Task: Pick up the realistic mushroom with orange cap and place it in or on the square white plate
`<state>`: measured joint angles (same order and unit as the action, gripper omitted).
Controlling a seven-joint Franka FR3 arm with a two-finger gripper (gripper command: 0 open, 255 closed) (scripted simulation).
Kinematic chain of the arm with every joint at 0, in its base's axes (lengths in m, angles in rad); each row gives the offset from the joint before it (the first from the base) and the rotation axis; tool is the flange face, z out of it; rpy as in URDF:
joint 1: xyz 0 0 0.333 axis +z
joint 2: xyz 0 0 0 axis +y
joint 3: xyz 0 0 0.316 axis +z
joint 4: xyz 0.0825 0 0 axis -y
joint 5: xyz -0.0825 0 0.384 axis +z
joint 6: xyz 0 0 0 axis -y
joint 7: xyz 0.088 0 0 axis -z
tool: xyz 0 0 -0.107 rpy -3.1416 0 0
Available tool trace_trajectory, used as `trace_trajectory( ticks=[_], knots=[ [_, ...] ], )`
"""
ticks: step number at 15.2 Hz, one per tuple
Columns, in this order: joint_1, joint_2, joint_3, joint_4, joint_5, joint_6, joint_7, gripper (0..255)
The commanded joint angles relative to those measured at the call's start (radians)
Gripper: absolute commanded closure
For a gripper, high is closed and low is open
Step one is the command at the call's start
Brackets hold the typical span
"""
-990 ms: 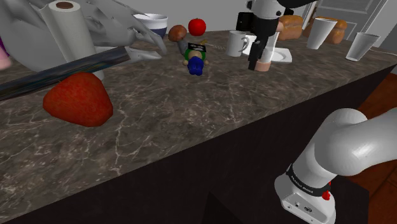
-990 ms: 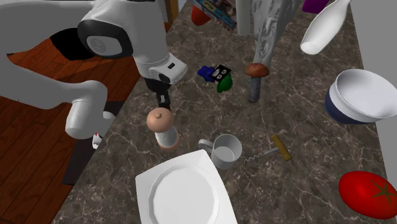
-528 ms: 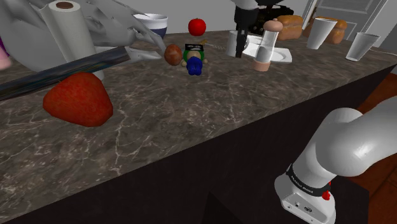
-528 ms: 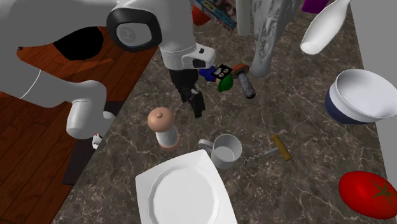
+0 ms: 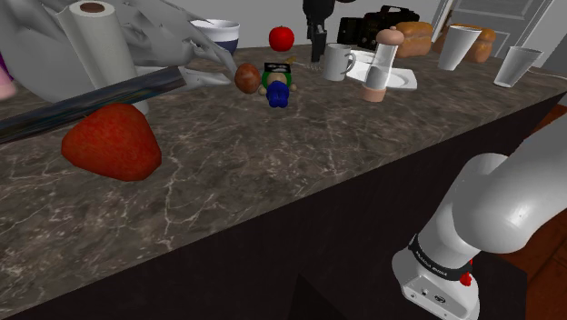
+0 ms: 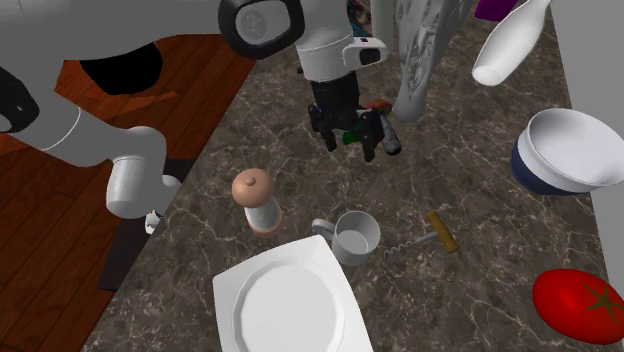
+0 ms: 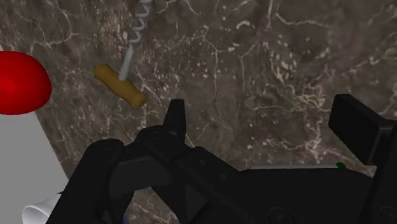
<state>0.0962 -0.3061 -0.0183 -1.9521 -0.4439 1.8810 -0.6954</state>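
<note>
While the black claw [image 6: 347,146] hangs wide open and empty, the orange-capped grey-stemmed mushroom [image 6: 390,136] lies at its three o'clock in the second exterior view on the marble table [image 6: 480,200], green-and-blue toy [image 5: 278,87] beside it, square white plate [image 6: 290,300] at six.

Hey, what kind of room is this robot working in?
Probably a home kitchen: a dark marble countertop holds a white mug, a paper towel roll and a square white plate, with wood flooring beside it.
</note>
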Motion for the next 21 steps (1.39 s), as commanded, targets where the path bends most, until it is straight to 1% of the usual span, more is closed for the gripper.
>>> trace_trajectory(
  ticks=[1, 10, 17, 21],
  knots=[
    [0.012, 0.049, 0.008, 0.05, -0.029, 0.03, -0.056, 0],
    [0.067, 0.222, 0.059, 0.242, -0.14, 0.137, -0.272, 0],
    [0.048, 0.258, 0.038, 0.211, -0.149, 0.214, -0.267, 0],
    [0.047, 0.261, 0.036, 0.209, -0.15, 0.22, -0.266, 0]
  ],
)
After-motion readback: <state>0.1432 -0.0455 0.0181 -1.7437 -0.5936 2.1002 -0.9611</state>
